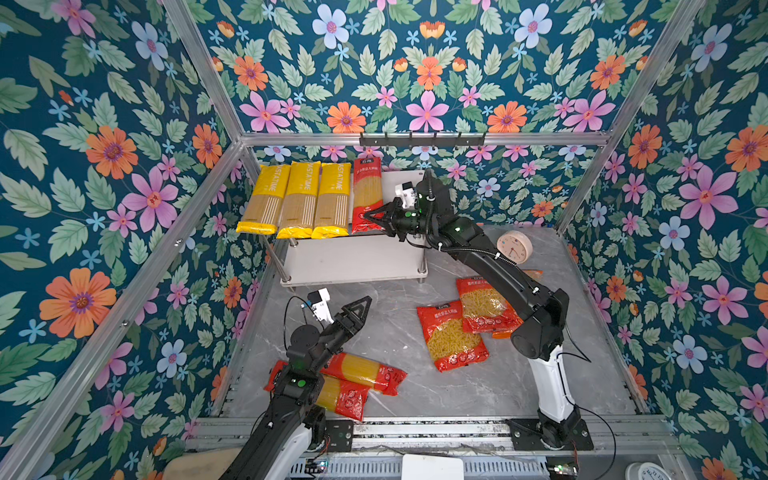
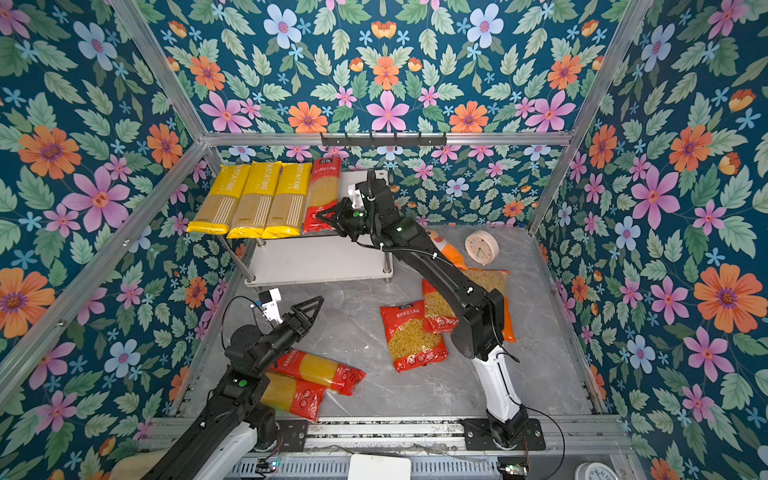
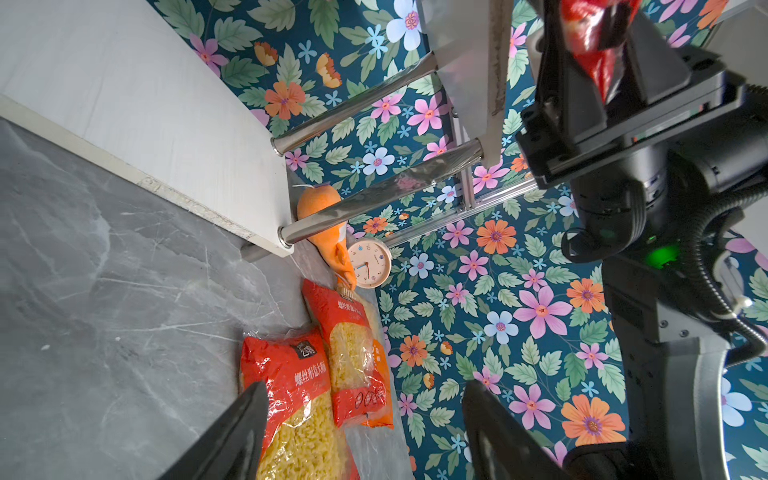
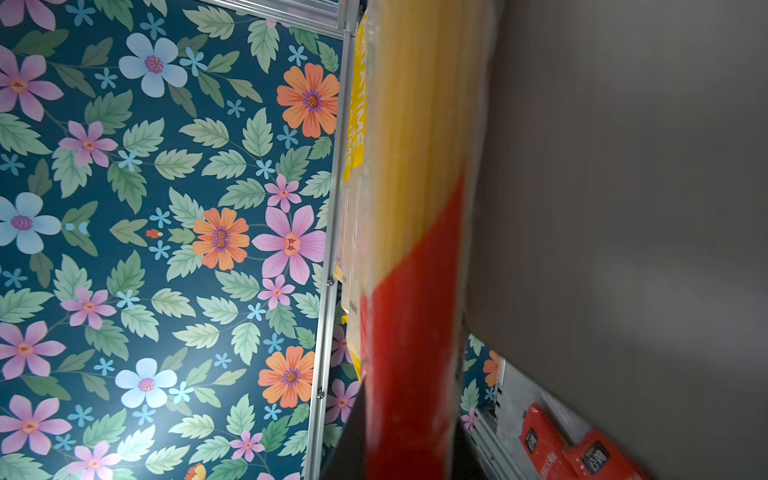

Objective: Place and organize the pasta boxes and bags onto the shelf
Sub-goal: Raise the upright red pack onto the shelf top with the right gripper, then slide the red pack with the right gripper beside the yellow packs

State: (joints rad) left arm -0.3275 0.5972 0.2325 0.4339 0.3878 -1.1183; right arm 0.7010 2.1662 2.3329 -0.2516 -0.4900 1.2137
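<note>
On the top board of the shelf (image 1: 353,262) (image 2: 320,259) (image 3: 145,104) lie three yellow PASTATIME packs (image 1: 300,199) (image 2: 255,197) side by side. Right of them lies a red spaghetti pack (image 1: 366,191) (image 2: 322,189) (image 4: 415,291), and my right gripper (image 1: 370,216) (image 2: 322,216) (image 4: 407,415) is shut on its near end. Two more red spaghetti packs (image 1: 365,372) (image 2: 320,370) lie on the table under my left arm. My left gripper (image 1: 361,305) (image 2: 316,303) (image 3: 365,390) hangs open and empty above the table. Two wide red pasta bags (image 1: 453,336) (image 2: 411,332) (image 3: 291,374) overlap an orange bag (image 2: 505,316) (image 3: 380,374).
A round clock (image 1: 514,247) (image 2: 481,248) (image 3: 369,262) and an orange plush toy (image 2: 451,253) (image 3: 328,224) sit at the back right of the table. A black hook rail (image 1: 422,139) hangs on the rear frame above the shelf. Flowered walls close three sides.
</note>
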